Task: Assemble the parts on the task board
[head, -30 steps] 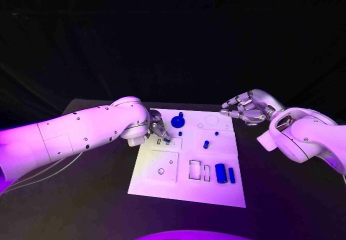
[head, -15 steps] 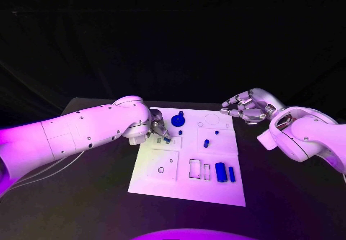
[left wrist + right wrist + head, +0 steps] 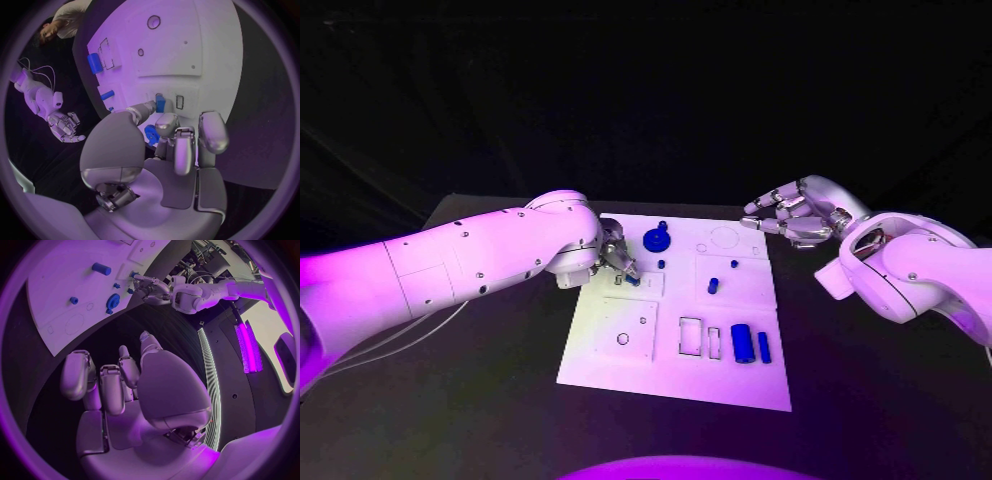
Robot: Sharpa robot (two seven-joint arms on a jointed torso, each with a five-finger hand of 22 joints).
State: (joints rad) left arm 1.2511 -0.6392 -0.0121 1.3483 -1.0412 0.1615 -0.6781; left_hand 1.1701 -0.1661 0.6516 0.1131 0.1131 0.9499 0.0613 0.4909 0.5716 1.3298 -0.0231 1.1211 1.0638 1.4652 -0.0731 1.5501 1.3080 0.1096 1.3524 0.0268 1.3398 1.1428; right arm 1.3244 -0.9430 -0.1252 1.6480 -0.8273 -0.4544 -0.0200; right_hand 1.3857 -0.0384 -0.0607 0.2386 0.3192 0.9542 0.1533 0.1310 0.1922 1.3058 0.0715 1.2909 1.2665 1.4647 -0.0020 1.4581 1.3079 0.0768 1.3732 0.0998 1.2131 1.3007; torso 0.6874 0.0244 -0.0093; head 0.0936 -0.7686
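White rounded arm shells, small dark screw dots; silver segmented hands: left hand [image 3: 613,256], right hand [image 3: 790,219].

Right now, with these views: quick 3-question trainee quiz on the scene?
1. True or false: the right hand holds a blue part.
2. Which hand is over the white board: A) left, B) right, C) both?
3. Fill in: the left hand pinches a small ____ part at a slot.

Key: 1 false, it hovers off the board with nothing in it. 2 A. 3 blue.
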